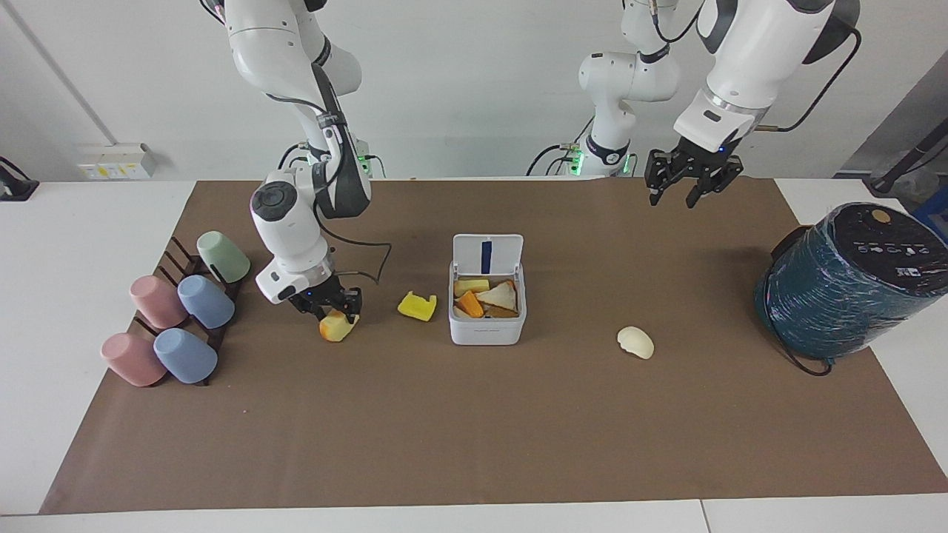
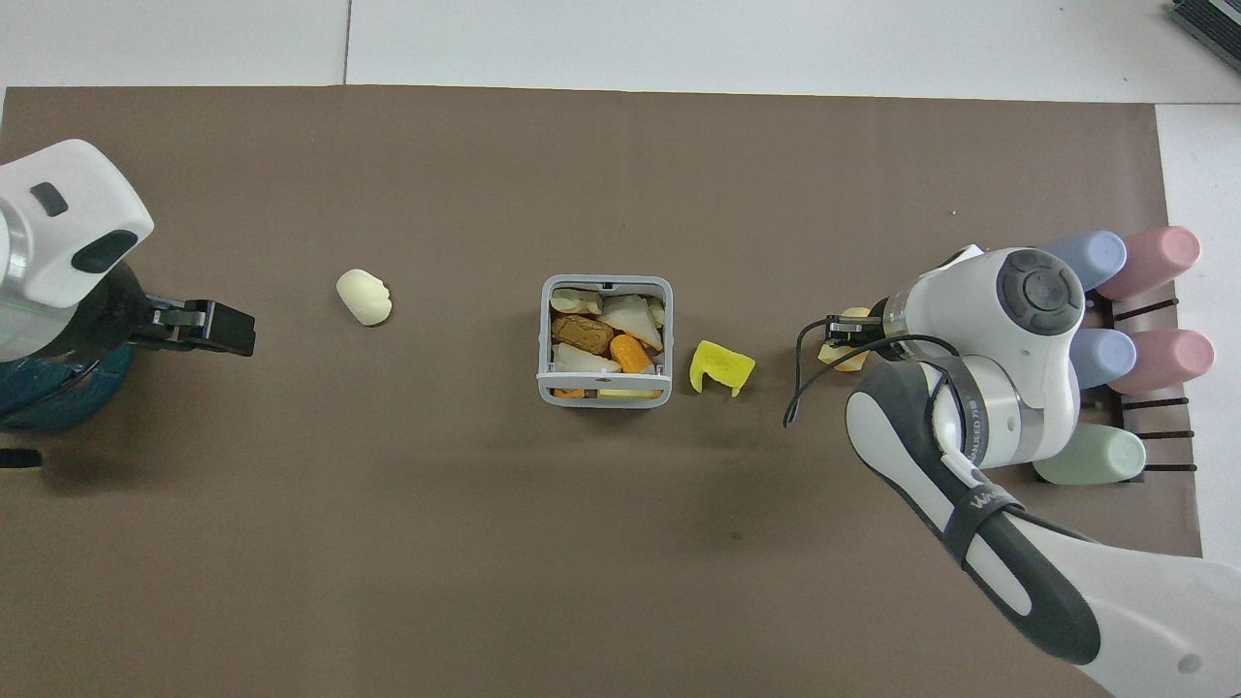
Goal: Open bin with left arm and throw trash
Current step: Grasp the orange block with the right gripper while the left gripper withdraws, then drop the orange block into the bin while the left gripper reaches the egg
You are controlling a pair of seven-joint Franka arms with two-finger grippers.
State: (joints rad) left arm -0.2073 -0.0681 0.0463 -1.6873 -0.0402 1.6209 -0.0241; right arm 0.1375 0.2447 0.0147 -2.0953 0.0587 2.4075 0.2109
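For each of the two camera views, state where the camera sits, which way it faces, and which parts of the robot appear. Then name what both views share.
Facing view: high across the table, looking at the robots; both arms show, cut off at the top, left gripper raised over the mat, right gripper down on the yellow-orange block.
Overhead view: high above the robots' end, looking steeply down; forearms and grippers enter from the left and lower right.
Shared: the open bin, bright yellow piece, cream lump, cups.

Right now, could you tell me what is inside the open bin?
The bin holds food bits: an orange piece, a brown lump, pale wedges. Whatever lies beneath them is covered.
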